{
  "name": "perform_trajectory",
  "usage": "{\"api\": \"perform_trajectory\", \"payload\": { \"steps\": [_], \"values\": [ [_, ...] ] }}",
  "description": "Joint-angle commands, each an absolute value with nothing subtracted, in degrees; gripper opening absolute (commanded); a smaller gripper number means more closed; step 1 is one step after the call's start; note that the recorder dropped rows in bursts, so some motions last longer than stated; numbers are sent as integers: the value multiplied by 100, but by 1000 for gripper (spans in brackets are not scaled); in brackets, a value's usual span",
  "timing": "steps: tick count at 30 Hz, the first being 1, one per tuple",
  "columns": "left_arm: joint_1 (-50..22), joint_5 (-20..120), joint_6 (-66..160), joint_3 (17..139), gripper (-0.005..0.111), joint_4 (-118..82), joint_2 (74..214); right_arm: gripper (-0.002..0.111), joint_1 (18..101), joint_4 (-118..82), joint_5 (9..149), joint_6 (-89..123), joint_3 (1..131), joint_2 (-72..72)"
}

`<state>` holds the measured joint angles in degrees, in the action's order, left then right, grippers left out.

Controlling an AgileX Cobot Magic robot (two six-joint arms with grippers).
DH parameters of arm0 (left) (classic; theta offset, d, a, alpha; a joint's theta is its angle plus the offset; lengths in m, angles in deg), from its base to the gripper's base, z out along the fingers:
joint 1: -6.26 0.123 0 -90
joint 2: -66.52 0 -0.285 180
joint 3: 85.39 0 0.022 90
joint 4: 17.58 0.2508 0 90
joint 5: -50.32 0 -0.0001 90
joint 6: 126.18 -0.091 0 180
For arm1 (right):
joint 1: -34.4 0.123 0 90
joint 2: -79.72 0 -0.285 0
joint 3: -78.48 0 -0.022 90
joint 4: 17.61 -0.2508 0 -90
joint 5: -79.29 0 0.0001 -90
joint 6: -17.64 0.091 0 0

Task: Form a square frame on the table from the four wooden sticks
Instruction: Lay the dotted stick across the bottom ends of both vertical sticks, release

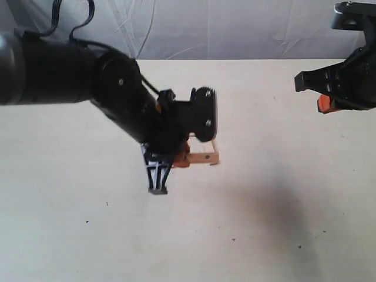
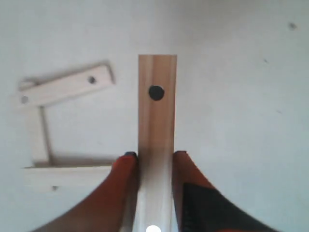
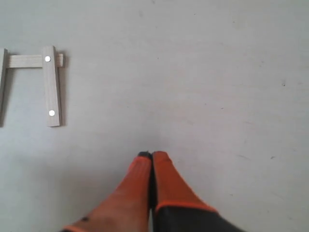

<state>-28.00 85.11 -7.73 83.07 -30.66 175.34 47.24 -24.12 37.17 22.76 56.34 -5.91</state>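
My left gripper (image 2: 155, 155) is shut on one wooden stick (image 2: 157, 111), which juts out past the orange fingertips (image 2: 126, 162) and has a dark dot near its far end. Beside it, three more sticks lie on the table (image 2: 241, 96) as an open-sided frame: a dotted stick (image 2: 65, 87), a thin side stick (image 2: 38, 135) and a third stick (image 2: 67, 175). In the exterior view the left gripper (image 1: 179, 158) holds the stick (image 1: 204, 157) at mid-table and hides most of the others. The right gripper (image 3: 151, 154) is shut, empty, well apart from the three sticks (image 3: 51, 87); it hangs at the far right (image 1: 329, 104).
The left arm's bulky black body (image 1: 117, 88) reaches across the middle of the pale table (image 1: 282, 205). A wrinkled white cloth (image 1: 235, 29) hangs behind the table's far edge. A few tiny dark specks (image 1: 233, 239) dot the tabletop.
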Motion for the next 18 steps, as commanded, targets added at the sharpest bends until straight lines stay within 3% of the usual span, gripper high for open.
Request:
{"api": "perform_trajectory", "payload": {
  "steps": [1, 6, 18],
  "values": [
    [-2796, 8897, -483, 9348, 0, -2802, 18204, 0, 4693, -2432, 3597, 2264, 5770, -538],
    [-2584, 8869, -20, 10151, 0, -2805, 19251, 0, 4693, -2525, 3571, 2264, 5770, -493],
    [-2517, 8766, -419, 10151, 0, -2466, 19571, 0, 4693, -2715, 3571, 2228, 5770, -493]
  ]
}}
